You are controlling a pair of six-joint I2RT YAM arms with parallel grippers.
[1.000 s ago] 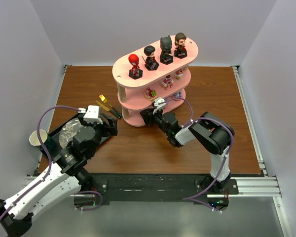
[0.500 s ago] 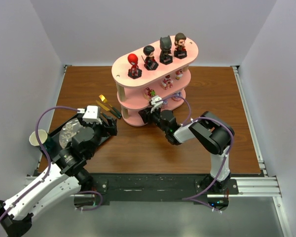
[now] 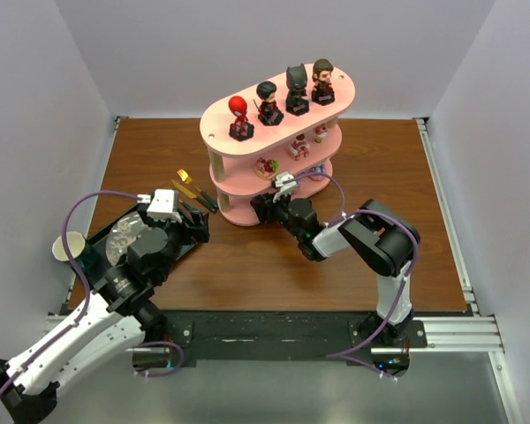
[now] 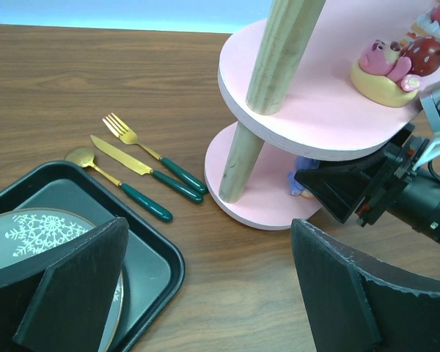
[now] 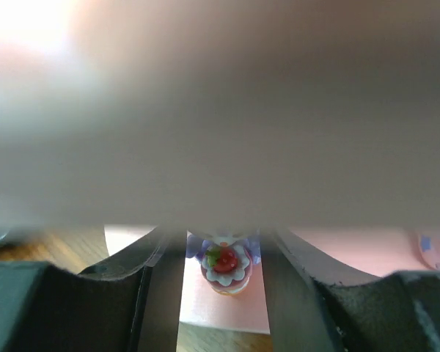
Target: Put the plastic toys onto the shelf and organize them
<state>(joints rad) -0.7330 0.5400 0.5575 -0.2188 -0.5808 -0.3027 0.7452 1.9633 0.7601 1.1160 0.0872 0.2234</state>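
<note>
The left arm [image 3: 88, 331] rises from the lower left of the overhead view. Its white link slants up to a dark wrist, and the left gripper [image 3: 194, 221] points toward the upper right, left of centre. Its jaws stand wide apart and hold nothing; in its own wrist view the dark fingers [image 4: 73, 286] fill the two bottom corners. The right arm [image 3: 384, 252] stands up from the lower right, folds at a raised elbow and stretches low toward the left, wrist near level. The right gripper [image 3: 263, 210] lies just left of centre, jaws part-way closed on a small toy [image 5: 225, 265], whose sides meet the inner faces of the jaws in the right wrist view.
</note>
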